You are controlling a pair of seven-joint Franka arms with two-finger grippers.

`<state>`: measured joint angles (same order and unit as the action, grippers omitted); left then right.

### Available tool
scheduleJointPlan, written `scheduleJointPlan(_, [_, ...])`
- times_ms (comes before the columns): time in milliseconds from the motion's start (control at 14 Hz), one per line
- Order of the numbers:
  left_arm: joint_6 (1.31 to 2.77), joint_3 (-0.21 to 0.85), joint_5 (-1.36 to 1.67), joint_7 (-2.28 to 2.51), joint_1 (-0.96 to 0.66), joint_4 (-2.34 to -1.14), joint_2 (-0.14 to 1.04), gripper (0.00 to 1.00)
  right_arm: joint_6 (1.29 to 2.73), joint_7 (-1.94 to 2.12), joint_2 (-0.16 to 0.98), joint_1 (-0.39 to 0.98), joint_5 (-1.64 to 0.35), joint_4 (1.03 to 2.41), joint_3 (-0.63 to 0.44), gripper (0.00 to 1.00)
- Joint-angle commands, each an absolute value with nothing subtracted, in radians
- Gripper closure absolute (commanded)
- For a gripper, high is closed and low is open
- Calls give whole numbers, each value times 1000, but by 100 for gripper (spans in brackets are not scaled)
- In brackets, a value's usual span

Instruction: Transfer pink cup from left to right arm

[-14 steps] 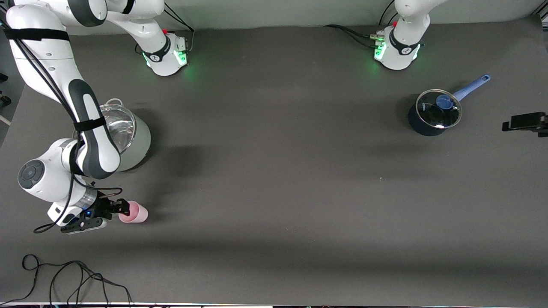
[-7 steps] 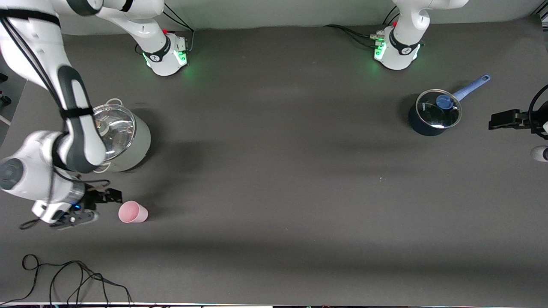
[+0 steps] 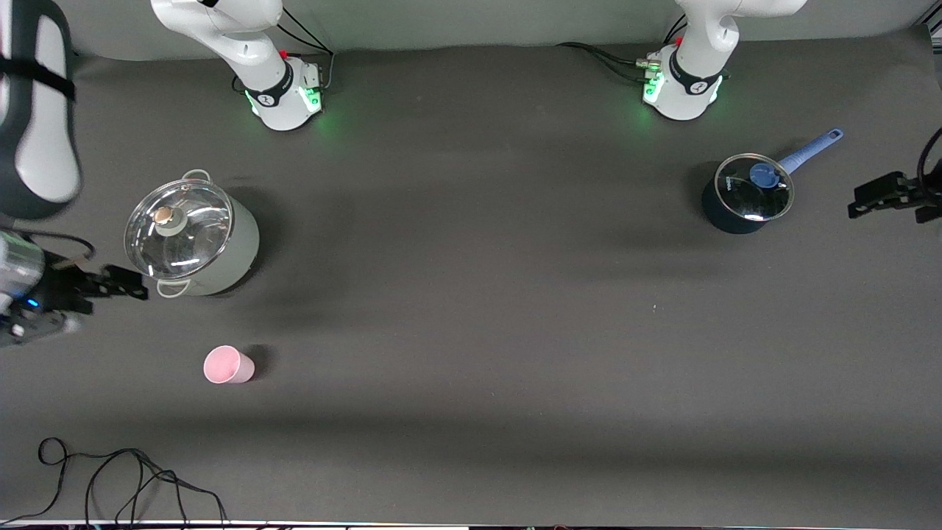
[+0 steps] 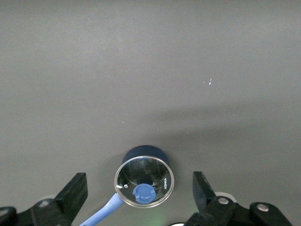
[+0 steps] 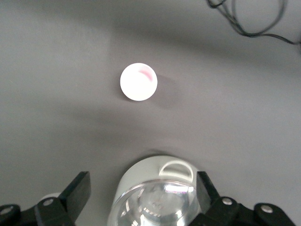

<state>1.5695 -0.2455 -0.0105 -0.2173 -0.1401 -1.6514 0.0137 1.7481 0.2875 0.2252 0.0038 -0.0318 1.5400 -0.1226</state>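
The pink cup point(image 3: 228, 365) stands upright on the table at the right arm's end, nearer to the front camera than the grey pot, with nothing touching it. It also shows in the right wrist view point(image 5: 138, 82). My right gripper point(image 3: 131, 283) is open and empty, over the table's edge beside the grey pot and well apart from the cup. In its wrist view the right gripper point(image 5: 141, 182) has its jaws wide apart. My left gripper point(image 3: 872, 196) is open and empty over the table's edge at the left arm's end; its wrist view shows the left gripper point(image 4: 139, 186) with jaws wide apart.
A grey pot with a glass lid point(image 3: 193, 239) stands at the right arm's end and shows in the right wrist view point(image 5: 157, 197). A dark blue saucepan with a glass lid and blue handle point(image 3: 747, 195) stands at the left arm's end. A black cable point(image 3: 110, 478) lies near the front edge.
My right gripper has let go of the pink cup and drawn back past the grey pot toward the table's edge. The cup has stayed in place. My left gripper has shifted slightly.
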Motion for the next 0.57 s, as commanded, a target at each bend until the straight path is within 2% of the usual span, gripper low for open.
scheduleJointPlan(0, [1601,-103,-98,-219,-49,-1701,-20,0,1677,181,134,14,-26,1551,-124,1])
scheduleJointPlan(215, [1626,-2,-138,-286,63,-1701,-14,0,1623,58,66,12,-31,1555,-126,1])
scheduleJointPlan(502, [1589,-30,-11,-468,124,-1700,-3,0,1566,55,2,14,-29,1566,-123,0])
